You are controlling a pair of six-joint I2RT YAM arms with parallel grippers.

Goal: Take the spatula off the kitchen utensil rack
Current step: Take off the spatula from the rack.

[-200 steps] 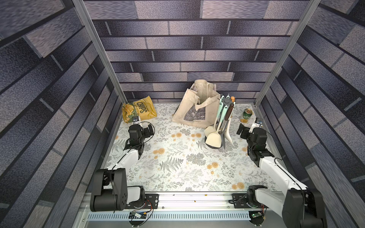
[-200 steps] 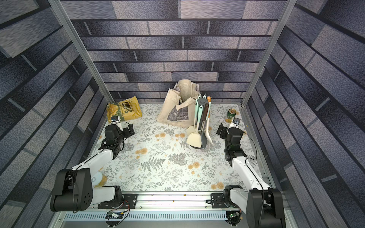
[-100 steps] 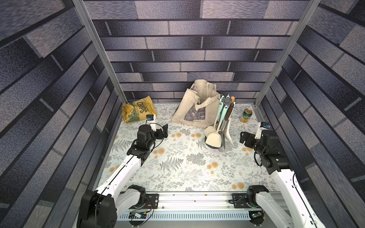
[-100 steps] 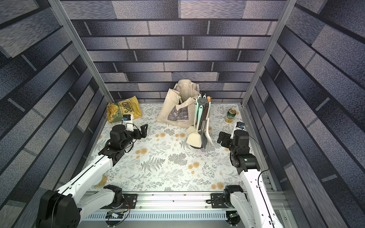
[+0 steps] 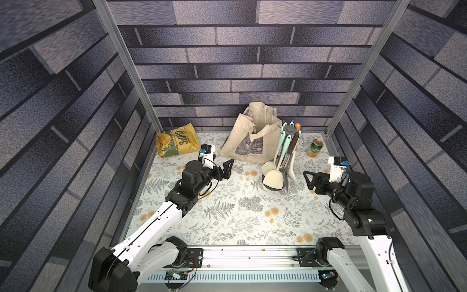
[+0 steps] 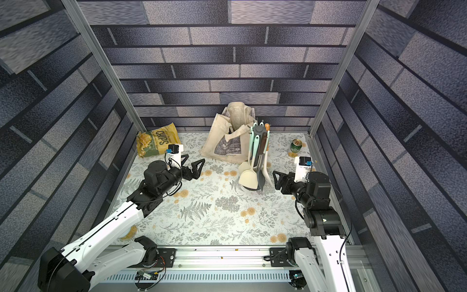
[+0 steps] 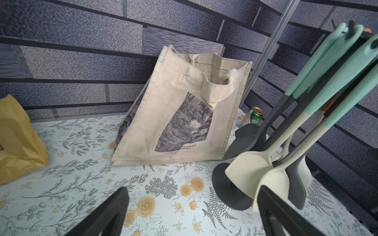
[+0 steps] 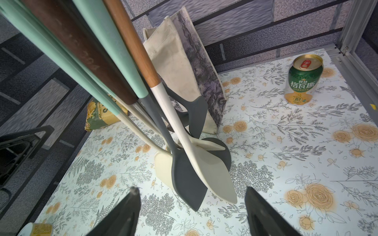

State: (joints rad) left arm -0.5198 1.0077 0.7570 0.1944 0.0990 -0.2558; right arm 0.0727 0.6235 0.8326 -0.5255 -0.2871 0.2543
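Your one kitchen utensil rack (image 5: 290, 129) stands near right tool (image 5: 306, 180), farther from left tool (image 5: 229, 169), both wide and empty; hung spatulas (image 5: 273, 177) overlap, count unclear.

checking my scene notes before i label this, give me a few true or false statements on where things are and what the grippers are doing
1. The cream spatula hangs on the kitchen utensil rack. True.
2. The left gripper is shut on a utensil handle. False: it is open, empty and apart from the rack.
3. The green can stands upright. True.
4. The tote bag lies flat. False: it stands upright behind the rack.
5. The right gripper is open and holds nothing. True.
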